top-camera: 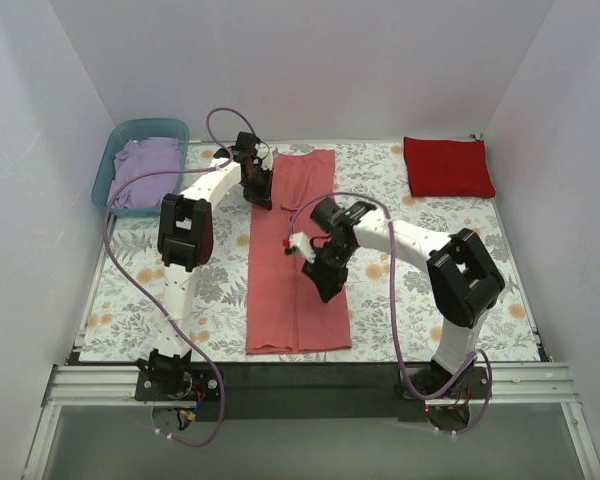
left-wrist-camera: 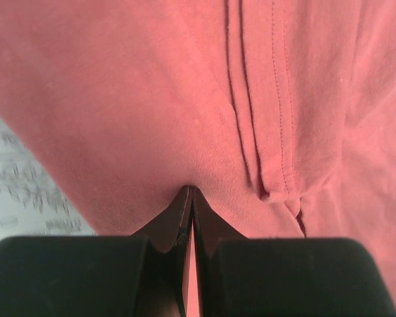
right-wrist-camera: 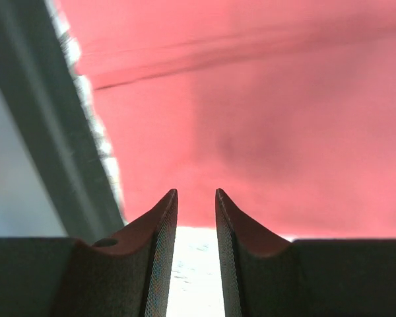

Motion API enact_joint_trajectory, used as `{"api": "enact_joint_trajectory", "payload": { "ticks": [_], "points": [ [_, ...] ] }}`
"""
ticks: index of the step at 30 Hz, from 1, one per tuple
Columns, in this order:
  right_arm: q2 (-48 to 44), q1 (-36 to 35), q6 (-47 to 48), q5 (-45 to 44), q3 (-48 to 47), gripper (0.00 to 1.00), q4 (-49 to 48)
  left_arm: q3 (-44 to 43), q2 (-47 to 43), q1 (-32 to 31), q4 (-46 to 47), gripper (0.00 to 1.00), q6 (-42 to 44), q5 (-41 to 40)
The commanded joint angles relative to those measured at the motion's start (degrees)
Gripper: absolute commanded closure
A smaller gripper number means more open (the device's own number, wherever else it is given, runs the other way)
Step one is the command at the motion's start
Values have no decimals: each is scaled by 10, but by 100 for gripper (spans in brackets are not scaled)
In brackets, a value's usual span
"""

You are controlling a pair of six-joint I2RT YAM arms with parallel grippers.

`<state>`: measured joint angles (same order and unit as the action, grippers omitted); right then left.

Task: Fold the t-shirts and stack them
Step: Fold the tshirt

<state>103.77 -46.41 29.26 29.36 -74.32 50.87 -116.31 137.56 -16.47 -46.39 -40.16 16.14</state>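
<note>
K: Since you have the feeds up, what's the left gripper doing?
M: Jaws pressed flat together, tips buried in the salmon-pink t-shirt. A pink sliver shows between the pads, so it's pinching cloth. A stitched seam runs just right of the tips. Pink fills nearly everything ahead of it. A patch of floral cloth shows at its lower left, blurred.
K: Where on the shirt?
M: Top view puts the left gripper at the shirt's far end, on the left edge. From there the salmon-pink t-shirt lies as a long narrow strip, running back toward the arm bases.
K: Right gripper?
M: The right gripper has its jaws a narrow gap apart with nothing between the fingers. The floral cloth shows pale through the gap, and there's pink cloth straight ahead of the tips. From above, the right gripper is over the strip's right half, about midway along. Can't tell if it touches.
K: Other shirts?
M: The deep red t-shirt is a flat folded rectangle, well beyond the right gripper and off to its right. The lavender t-shirt is bunched inside the teal tub, near the left gripper on its left. Everything sits on the floral cloth.
</note>
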Motion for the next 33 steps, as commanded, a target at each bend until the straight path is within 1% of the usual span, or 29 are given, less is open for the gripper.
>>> {"api": "enact_joint_trajectory", "payload": {
  "ticks": [1,2,4,5,6,7,8,9,10,12,14,20,25,28,33],
  "points": [
    [0,88,-7,-1,-65,64,-9,-49,58,-1,2,100,-6,-19],
    [11,130,-16,-25,-81,64,-14,-58,63,-1,4,100,-9,-16],
    [52,170,-31,-52,-139,64,-46,-75,70,-1,12,100,-18,-3],
    [70,205,-37,-58,-164,65,-51,-77,70,-1,16,100,-19,5],
    [111,221,-52,-56,-199,65,-54,-78,68,-1,24,100,-25,9],
    [132,234,-61,-56,-259,66,-57,-76,64,-1,27,100,-28,13],
    [151,252,-69,-62,-295,66,-58,-76,53,-1,31,100,-31,17],
    [169,258,-78,-66,-324,66,-58,-73,46,-1,38,100,-34,18],
    [202,262,-81,-71,-380,66,-60,-67,39,-1,42,99,-39,20],
    [241,265,-85,-88,-420,66,-64,-60,11,0,55,99,-40,21],
    [257,265,-88,-95,-449,66,-81,-53,-8,2,61,98,-40,24],
    [270,260,-97,-73,-448,66,-120,-26,-65,3,55,96,-41,53],
    [276,242,-101,-78,-418,67,-143,47,-97,5,56,96,-38,69],
    [291,230,-104,-103,-408,68,-151,83,-111,7,59,95,-41,77],
    [322,229,-106,-163,-418,69,-161,102,-111,12,56,95,-42,84]
  ]
}}
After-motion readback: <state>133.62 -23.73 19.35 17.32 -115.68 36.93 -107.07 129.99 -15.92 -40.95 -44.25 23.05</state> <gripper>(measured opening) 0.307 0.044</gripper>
